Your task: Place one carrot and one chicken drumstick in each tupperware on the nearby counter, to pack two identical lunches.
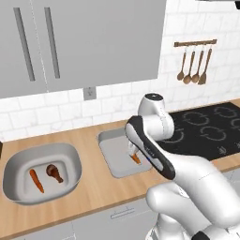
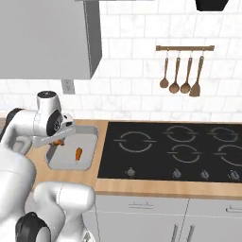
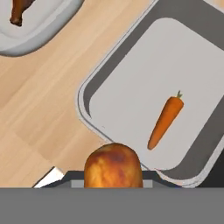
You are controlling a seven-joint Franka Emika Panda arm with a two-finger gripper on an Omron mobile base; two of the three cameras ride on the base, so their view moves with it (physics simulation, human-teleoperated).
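Gripper (image 2: 58,141) fingers clamped on chicken drumstick (image 3: 113,165), golden-brown meaty end filling bottom of hand view. Held above near rim of rectangular tupperware (image 3: 87,94), over its edge. Inside rectangular tupperware: 1 carrot (image 3: 165,122), lying flat on floor, apart from walls. To its left on wood counter (image 1: 91,180): bowl-like tupperware (image 1: 70,152), well apart from rectangular one. Inside bowl: 1 carrot (image 1: 36,181) and 1 drumstick (image 1: 54,173), side by side, close together, whether touching unclear. Black stovetop (image 2: 189,149) just right of rectangular tupperware.
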